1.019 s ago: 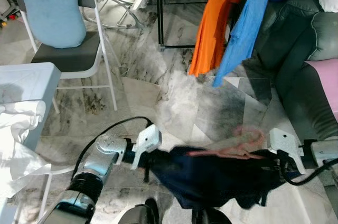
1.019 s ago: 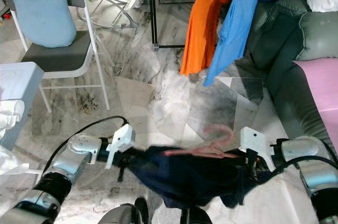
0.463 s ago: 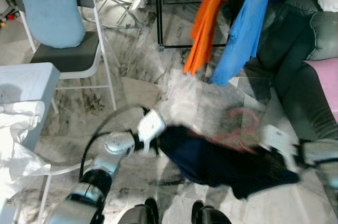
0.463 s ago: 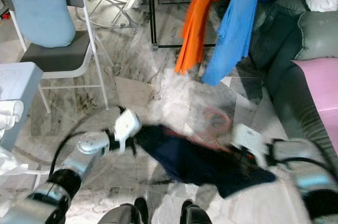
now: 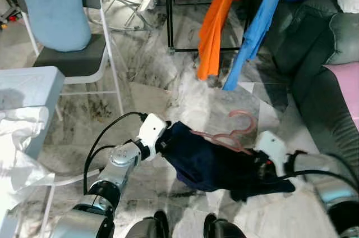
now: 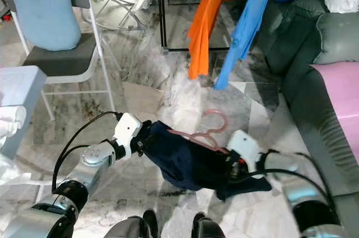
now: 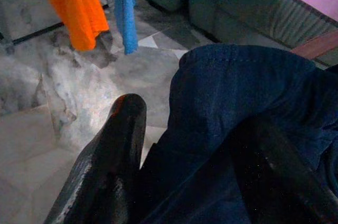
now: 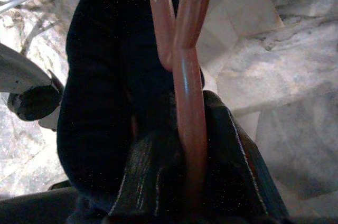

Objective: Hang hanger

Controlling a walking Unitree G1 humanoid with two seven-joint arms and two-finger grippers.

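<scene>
Nearest, the robot's own feet stand on the marble floor. Just above them a dark blue garment on a pink hanger is stretched between the two arms, low over the floor. The left gripper is at the garment's left edge, its fingers open with the fabric between them. The right gripper holds the other end, its fingers closed around the hanger's pink bar with the cloth bunched beside it. The hanger's hook rises free above the garment. To the left are a white worktop with white cloth and a folding chair carrying a pale blue cushion. To the right, a grey sofa. Farther back, an orange shirt and a blue shirt hang from a black rack.
</scene>
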